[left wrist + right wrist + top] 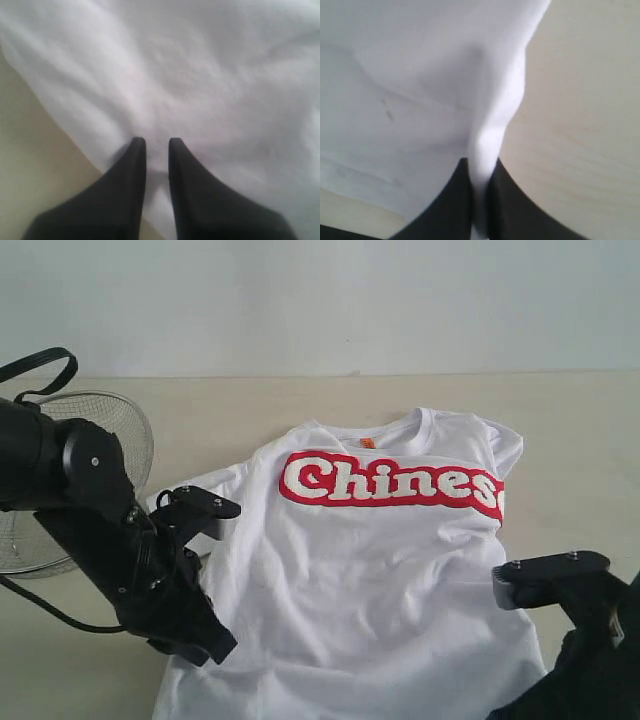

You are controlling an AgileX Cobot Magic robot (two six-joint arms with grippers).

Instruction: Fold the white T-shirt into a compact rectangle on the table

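Note:
The white T-shirt point(370, 560) lies chest-up on the table point(580, 430), red "Chines" lettering showing and a small orange tag at the neck. Its right sleeve is tucked under. My left gripper point(215, 645) is at the shirt's lower left edge. In the left wrist view its fingers point(135, 165) stand almost together with white cloth point(200, 75) pinched in the narrow gap. The right arm point(590, 660) is at the shirt's lower right edge, with its jaws below the frame. The right wrist view shows my right gripper point(480, 162) shut on a raised fold of the shirt point(490, 130).
A round wire-mesh basket point(70, 440) stands at the far left, behind the left arm, with a black cable looping over it. Bare beige tabletop point(580, 125) lies right of the shirt and along the back by the wall.

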